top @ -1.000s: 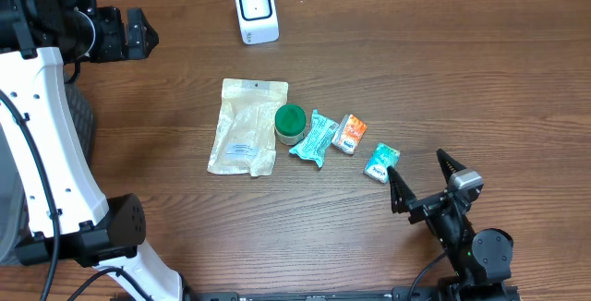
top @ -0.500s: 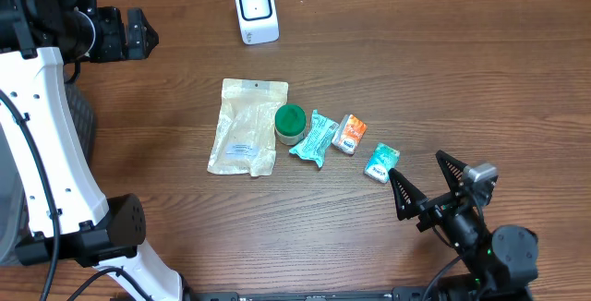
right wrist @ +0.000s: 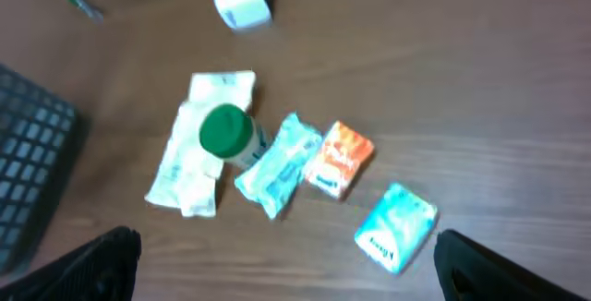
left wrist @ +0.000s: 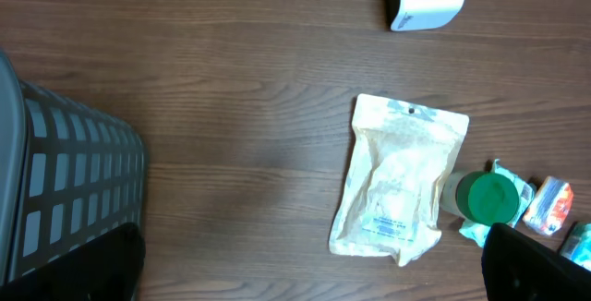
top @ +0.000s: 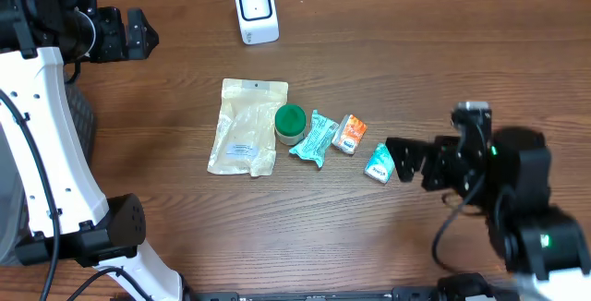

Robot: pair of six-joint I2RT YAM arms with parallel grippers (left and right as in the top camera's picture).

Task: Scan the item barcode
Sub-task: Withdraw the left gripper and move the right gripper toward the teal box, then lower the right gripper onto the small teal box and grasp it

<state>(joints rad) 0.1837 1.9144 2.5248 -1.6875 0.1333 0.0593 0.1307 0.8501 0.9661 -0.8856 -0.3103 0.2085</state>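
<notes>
Swung up from the near edge, the right claw [top: 399,161] is gaping empty just beside the teal packet [top: 379,163], which is lying right of the worktop [top: 434,61] centre, long axis slanting toward the far-right corner. The left claw [top: 146,35] is gaping too.

Scanner [top: 256,11] upper centre of frame, well apart from the rest. Mid-frame row, left to right: pouch [top: 247,126], jar [top: 290,124] against its right edge, wrapper [top: 314,138], carton [top: 349,134], end box [top: 379,163] lower right. Right gripper [top: 404,160] just right of end box. Basket [left wrist: 65,190] at left edge.
</notes>
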